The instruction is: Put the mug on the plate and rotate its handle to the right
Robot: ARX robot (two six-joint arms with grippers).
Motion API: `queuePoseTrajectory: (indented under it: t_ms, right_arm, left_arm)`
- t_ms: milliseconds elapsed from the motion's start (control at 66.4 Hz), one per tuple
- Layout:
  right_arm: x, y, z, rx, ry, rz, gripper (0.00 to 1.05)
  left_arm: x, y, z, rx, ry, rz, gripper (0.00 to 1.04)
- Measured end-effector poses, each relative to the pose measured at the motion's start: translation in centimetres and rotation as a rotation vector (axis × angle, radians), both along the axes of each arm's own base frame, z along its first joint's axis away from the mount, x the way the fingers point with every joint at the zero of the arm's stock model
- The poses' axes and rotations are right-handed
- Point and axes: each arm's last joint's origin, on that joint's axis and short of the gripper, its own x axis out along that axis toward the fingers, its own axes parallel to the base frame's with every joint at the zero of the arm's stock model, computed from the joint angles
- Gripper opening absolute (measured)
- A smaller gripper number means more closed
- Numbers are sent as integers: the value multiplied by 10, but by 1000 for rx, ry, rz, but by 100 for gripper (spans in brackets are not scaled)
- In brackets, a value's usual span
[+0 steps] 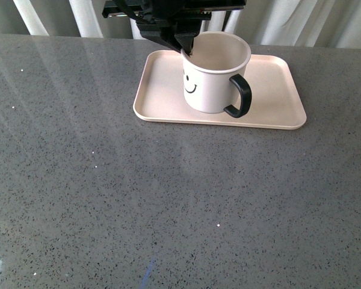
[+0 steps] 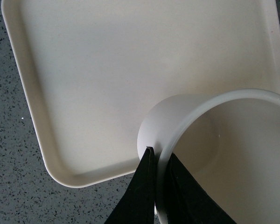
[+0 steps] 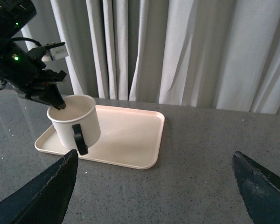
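Observation:
The cream-white mug (image 1: pixel 212 75) with a black smiley face is held in the air, slightly tilted, above about the middle of the pale pink plate (image 1: pixel 277 90). Its black handle (image 1: pixel 240 95) points to the front right in the front view. My left gripper (image 1: pixel 186 51) comes down from above and is shut on the mug's far-left rim, one finger inside and one outside (image 2: pixel 141 191). The left wrist view shows the mug (image 2: pixel 186 116) over the plate (image 2: pixel 84 70). My right gripper (image 3: pixel 154 186) is open, low over the table, well away from the mug (image 3: pixel 74 121) and its handle (image 3: pixel 79 138).
The plate (image 3: pixel 130 140) lies near the far edge of a grey speckled table (image 1: pixel 168 205). White curtains (image 3: pixel 177 46) hang behind the table. The left arm's black body (image 3: pixel 18 60) hangs above the mug.

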Motion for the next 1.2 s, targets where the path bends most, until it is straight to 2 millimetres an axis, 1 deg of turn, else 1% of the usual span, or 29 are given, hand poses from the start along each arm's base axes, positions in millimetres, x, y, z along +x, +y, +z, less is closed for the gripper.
queuePoseTrajectory:
  t_ms: [211, 406, 738, 963, 1204]
  right_arm:
    - [0, 0, 0, 0, 0, 0, 96]
    - [0, 0, 0, 0, 0, 0, 96]
    - [0, 0, 0, 0, 0, 0, 96]
    - [0, 0, 0, 0, 0, 0, 96]
    - [0, 0, 0, 0, 0, 0, 96]
  left_arm:
    - [16, -9, -10, 17, 28, 4, 2]
    - [25, -16, -15, 24, 37, 2, 2]
    - [31, -22, -20, 25, 47, -3, 2]
    - [34, -25, -30, 33, 64, -7, 2]
    - [34, -28, -30, 30, 63, -14, 2]
